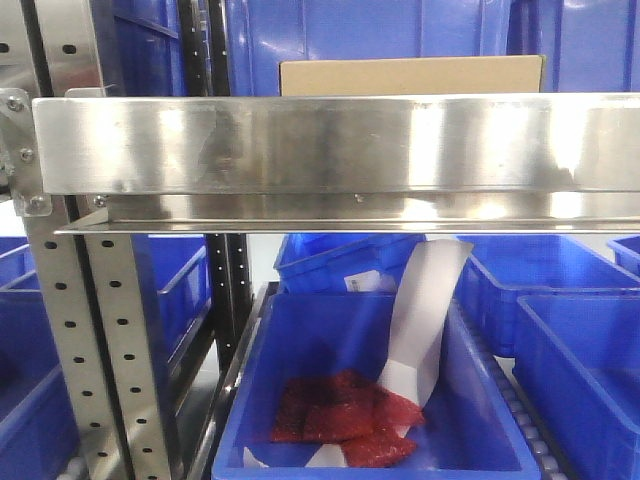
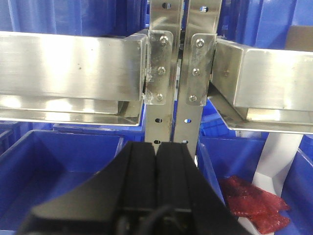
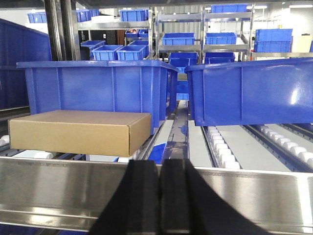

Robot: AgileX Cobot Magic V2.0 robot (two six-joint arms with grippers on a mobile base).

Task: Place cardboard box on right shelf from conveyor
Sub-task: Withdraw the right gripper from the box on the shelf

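Right gripper (image 3: 160, 169), fingers pressed together and empty, sits just before the shelf (image 3: 254, 191) lip. Left gripper (image 2: 157, 152) likewise closed, facing the uprights (image 2: 178, 73). Box (image 3: 78, 131) lies flat on the shelf rollers, beside a blue bin (image 3: 98, 90).

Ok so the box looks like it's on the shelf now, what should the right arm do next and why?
Probably draw the right gripper straight back from the right shelf. The cardboard box already lies flat behind the steel lip, in front of a blue bin, and the gripper's fingers are closed together, empty, on the near side of the lip.
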